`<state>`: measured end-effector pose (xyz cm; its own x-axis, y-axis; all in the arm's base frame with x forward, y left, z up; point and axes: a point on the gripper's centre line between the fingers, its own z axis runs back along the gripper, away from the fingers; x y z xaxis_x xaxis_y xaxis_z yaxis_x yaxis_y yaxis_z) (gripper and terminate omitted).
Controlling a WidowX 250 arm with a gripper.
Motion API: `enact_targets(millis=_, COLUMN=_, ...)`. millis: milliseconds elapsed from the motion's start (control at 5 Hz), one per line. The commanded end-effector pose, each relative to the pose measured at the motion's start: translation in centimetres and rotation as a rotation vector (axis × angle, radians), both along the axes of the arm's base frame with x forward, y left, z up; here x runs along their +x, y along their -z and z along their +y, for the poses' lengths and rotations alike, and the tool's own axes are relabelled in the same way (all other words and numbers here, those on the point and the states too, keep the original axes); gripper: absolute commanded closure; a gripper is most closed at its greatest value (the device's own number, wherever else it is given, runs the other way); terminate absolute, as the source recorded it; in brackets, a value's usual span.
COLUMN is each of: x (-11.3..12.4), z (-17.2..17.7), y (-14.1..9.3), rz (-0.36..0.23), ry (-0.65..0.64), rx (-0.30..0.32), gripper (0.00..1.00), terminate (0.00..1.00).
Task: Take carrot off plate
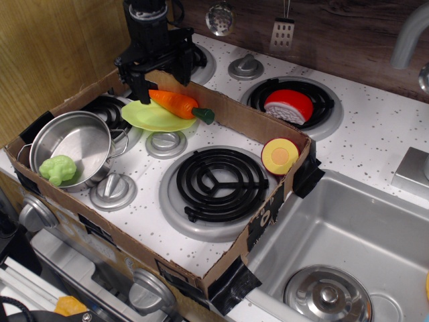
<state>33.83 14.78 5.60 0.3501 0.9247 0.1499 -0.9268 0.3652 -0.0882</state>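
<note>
Steel pot [70, 147] sat front-left inside the cardboard tray [221, 114], green toy veg [57, 169] in it. Halved red fruit [280, 155] by tray's right corner. Sink [348, 235] right.

Orange carrot [175, 103] lies across the yellow-green plate [151, 117].

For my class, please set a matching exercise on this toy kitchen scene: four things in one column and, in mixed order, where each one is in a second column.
Things:
1. carrot
2. light-green toy vegetable
3. red and white toy
4. gripper

Places:
A. inside the steel pot
B. on the back right burner
C. lying on the plate
D. above the back edge of the cardboard box, open

Pairs: 1-C, 2-A, 3-B, 4-D
</note>
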Motion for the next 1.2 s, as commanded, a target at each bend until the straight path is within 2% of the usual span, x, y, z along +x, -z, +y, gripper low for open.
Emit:
enact_targets(millis=0, x=0.9, z=1.6, y=0.0, rz=-0.019, ry=-0.112, rx=-0.071, gripper=0.00, terminate=0.00)
enact_targets(millis=800, x=0.2, z=0.1, y=2.2, rz=-0.046, ry=-0.195, rx=-0.148, gripper=0.00, terminate=0.00)
enact_targets(millis=1000, x=0.4, z=0.0, y=2.6, rz=0.033, ry=-0.177, rx=-0.182, gripper=0.00, terminate=0.00)
